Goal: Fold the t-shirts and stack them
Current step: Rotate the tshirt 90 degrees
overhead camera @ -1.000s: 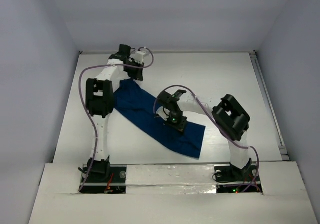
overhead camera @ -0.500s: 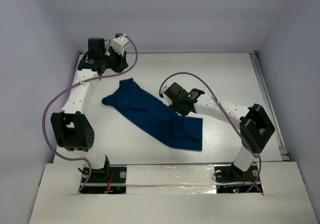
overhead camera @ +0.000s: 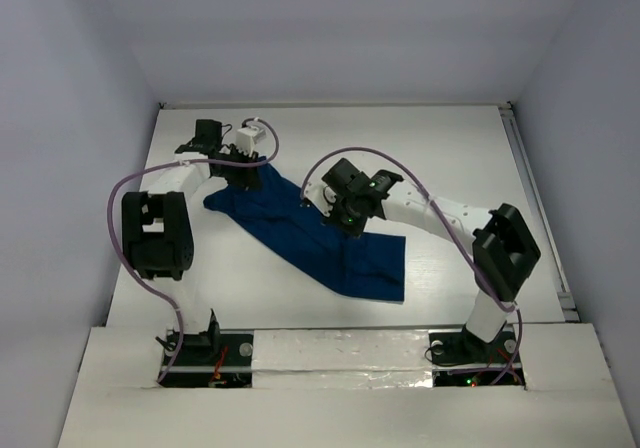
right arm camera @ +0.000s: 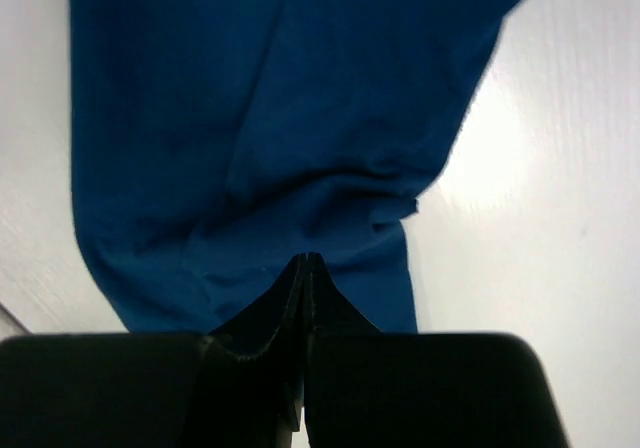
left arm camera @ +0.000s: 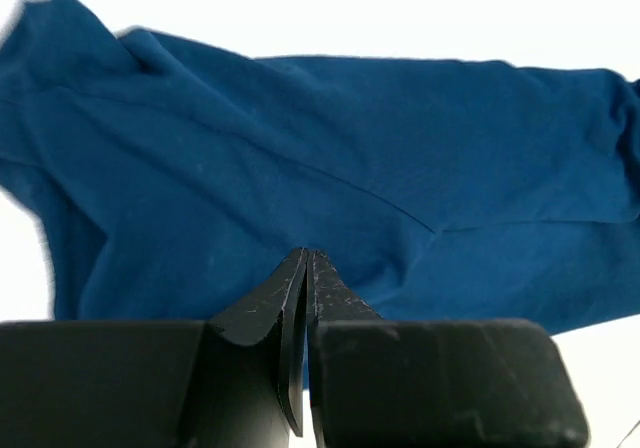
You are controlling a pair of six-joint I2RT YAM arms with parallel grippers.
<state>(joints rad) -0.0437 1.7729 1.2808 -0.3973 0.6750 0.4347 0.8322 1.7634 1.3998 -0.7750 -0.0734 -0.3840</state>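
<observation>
T-shirt [overhead camera: 300,236] lies rumpled on the table [overhead camera: 450,148], left pincer [left arm camera: 305,258] and right pincer [right arm camera: 305,261] closed over it.

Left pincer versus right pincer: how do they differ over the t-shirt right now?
The left pincer hangs at the far left end of the t-shirt; the right pincer hangs over its middle. The left wrist view shows cloth spread across the frame; the right wrist view shows a narrower strip with bare table on both sides. Shared: both are shut, with no cloth visible between the tips.
</observation>
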